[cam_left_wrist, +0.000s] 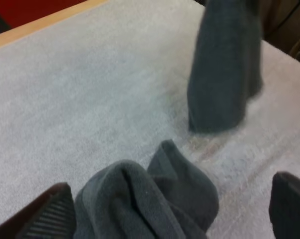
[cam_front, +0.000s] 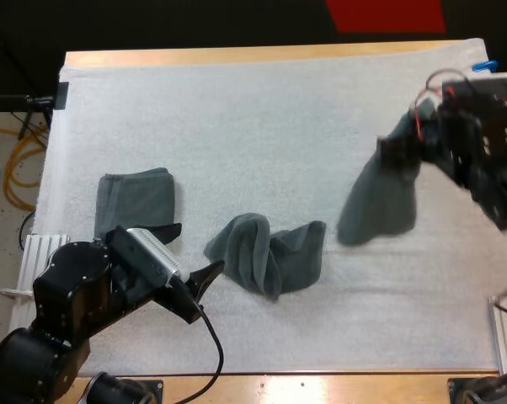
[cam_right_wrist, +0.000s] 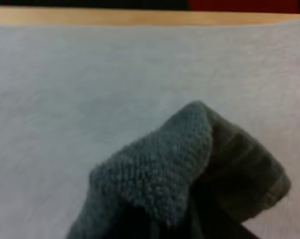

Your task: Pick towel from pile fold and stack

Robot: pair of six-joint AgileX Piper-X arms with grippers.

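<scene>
A dark grey-green towel (cam_front: 378, 206) hangs above the mat's right side, pinched at its top by my right gripper (cam_front: 398, 150), which is shut on it. Its bunched top edge (cam_right_wrist: 190, 169) sits right at the right wrist camera. A crumpled towel (cam_front: 270, 252) lies mid-mat. My left gripper (cam_front: 190, 252) is open just left of it. In the left wrist view the black fingers (cam_left_wrist: 50, 214) stand wide apart on either side of the crumpled towel (cam_left_wrist: 145, 199), with the hanging towel (cam_left_wrist: 225, 64) beyond. A folded towel (cam_front: 136, 198) lies flat at the left.
The white mat (cam_front: 262, 118) covers most of the wooden table (cam_front: 237, 55). Metal rails (cam_front: 39, 252) sit at the mat's left edge, beside my left arm.
</scene>
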